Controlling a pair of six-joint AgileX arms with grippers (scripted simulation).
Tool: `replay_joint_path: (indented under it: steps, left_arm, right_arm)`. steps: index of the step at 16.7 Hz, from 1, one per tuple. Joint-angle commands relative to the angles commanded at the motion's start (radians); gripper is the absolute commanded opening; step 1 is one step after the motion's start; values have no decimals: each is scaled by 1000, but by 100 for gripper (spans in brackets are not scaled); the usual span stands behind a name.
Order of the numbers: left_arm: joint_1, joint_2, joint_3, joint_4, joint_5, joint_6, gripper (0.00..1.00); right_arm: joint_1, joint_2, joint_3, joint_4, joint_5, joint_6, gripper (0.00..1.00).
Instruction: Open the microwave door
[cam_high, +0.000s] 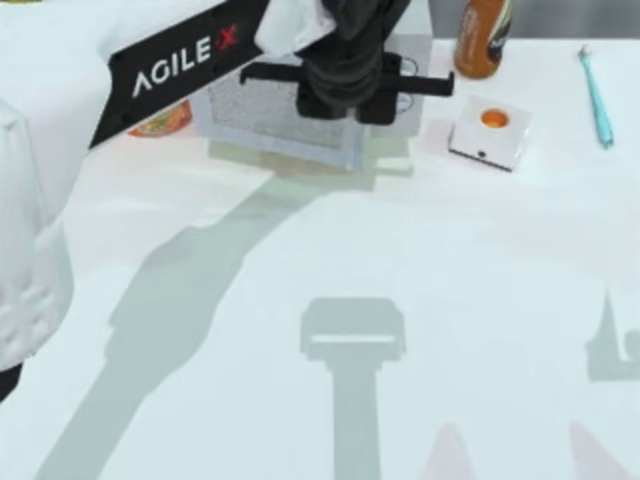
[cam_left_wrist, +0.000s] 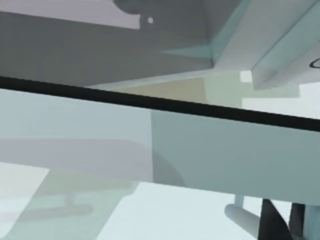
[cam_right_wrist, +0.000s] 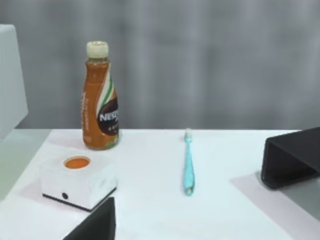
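Observation:
The white microwave (cam_high: 412, 52) stands at the back centre of the table, largely covered by my left arm. Its door (cam_high: 268, 112), with the grey speckled window, stands ajar. In the left wrist view the door's inner face (cam_left_wrist: 210, 150) and its black edge fill the middle, with the grey cavity (cam_left_wrist: 100, 55) beyond. My left gripper (cam_high: 350, 95) hangs over the door's front, and its dark fingers (cam_left_wrist: 272, 227) are shut on the grey bar handle (cam_left_wrist: 242, 217). My right gripper (cam_right_wrist: 187, 200) is parked outside the top view, open, with one fingertip (cam_right_wrist: 102, 225) showing.
Right of the microwave are a brown bottle (cam_high: 483, 35), a small white cube with an orange hole (cam_high: 488, 130) and a teal toothbrush (cam_high: 597, 90). An orange container (cam_high: 160, 120) sits left of the microwave. A black hollow piece (cam_right_wrist: 290, 160) shows in the right wrist view.

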Motion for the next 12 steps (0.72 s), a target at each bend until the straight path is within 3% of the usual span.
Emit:
replay_joint_path:
  steps: [12]
  left_arm:
    - [4, -41, -68, 34, 20, 37, 0]
  right_arm:
    - [0, 0, 0, 0, 0, 0, 100]
